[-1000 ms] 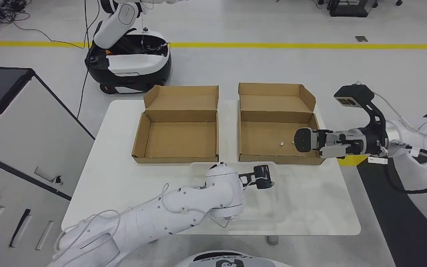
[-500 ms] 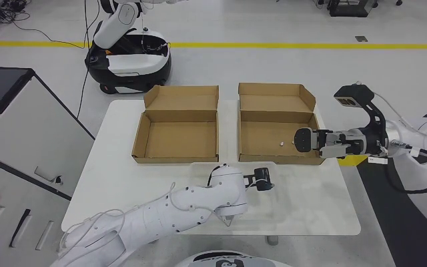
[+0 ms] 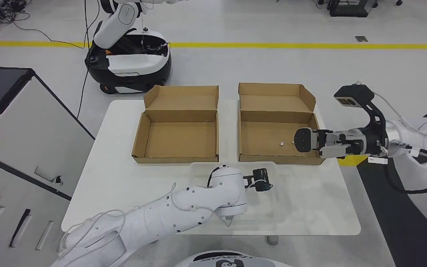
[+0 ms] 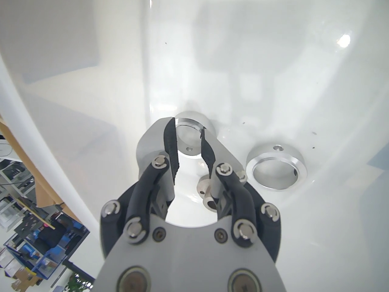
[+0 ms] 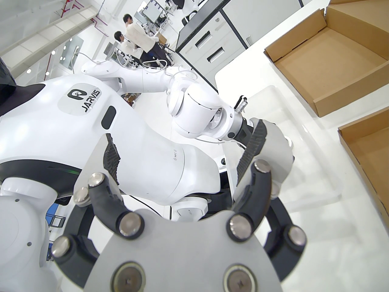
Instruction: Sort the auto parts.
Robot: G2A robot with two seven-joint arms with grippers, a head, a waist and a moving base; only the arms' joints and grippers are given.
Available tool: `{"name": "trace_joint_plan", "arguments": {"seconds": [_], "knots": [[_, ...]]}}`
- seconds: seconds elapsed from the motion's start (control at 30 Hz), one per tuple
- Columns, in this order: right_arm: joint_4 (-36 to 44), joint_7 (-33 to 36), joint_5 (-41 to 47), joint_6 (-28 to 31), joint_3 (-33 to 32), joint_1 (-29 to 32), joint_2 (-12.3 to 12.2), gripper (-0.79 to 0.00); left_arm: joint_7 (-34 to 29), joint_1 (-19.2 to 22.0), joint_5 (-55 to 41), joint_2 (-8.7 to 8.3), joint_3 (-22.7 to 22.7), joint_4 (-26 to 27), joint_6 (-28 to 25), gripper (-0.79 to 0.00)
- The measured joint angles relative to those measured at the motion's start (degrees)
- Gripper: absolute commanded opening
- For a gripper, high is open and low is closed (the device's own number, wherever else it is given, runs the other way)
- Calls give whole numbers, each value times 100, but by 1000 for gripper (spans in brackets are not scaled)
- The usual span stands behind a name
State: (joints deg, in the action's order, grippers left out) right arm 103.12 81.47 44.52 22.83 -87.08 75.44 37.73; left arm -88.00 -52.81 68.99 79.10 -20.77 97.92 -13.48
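Down at the near side of the white table (image 3: 113, 180), the left gripper (image 4: 186, 130) hung low inside a clear plastic tray (image 4: 243, 62), its tips right at a metal ring (image 4: 190, 140) that lay on the tray floor. Its jaws stood a narrow gap apart, one black pad (image 4: 170, 147) against the ring's outer edge and the other in front of its opening; I could not tell whether either pad actually pressed on the metal. Just beside that ring, and apart from it, lay a second ring (image 4: 275, 167) of the same kind, with a small threaded hole in its wall. Closer under the gripper's body sat a small flanged piece (image 4: 206, 192), partly hidden by one finger.

Over on the far half of the table two open cardboard boxes stood side by side with their lids folded back. The left-hand box (image 3: 177, 137) had a bare floor. The right-hand box (image 3: 267, 130) held two small parts (image 3: 281, 142) near its middle. The right gripper (image 3: 301, 140) was at that box's outer near corner, over its side wall, a little way from the small parts. Seen from its own wrist, the right gripper's jaws were spread wide with nothing between them, and the tray lay well apart from it
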Motion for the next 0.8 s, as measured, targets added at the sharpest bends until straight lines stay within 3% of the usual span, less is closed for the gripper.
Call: {"name": "trace_joint_plan", "arguments": {"seconds": [0.8], "knots": [[0, 0, 0, 0, 0, 0, 0, 0, 0, -14, -194, -284, -136, 397, 46, -443]]}}
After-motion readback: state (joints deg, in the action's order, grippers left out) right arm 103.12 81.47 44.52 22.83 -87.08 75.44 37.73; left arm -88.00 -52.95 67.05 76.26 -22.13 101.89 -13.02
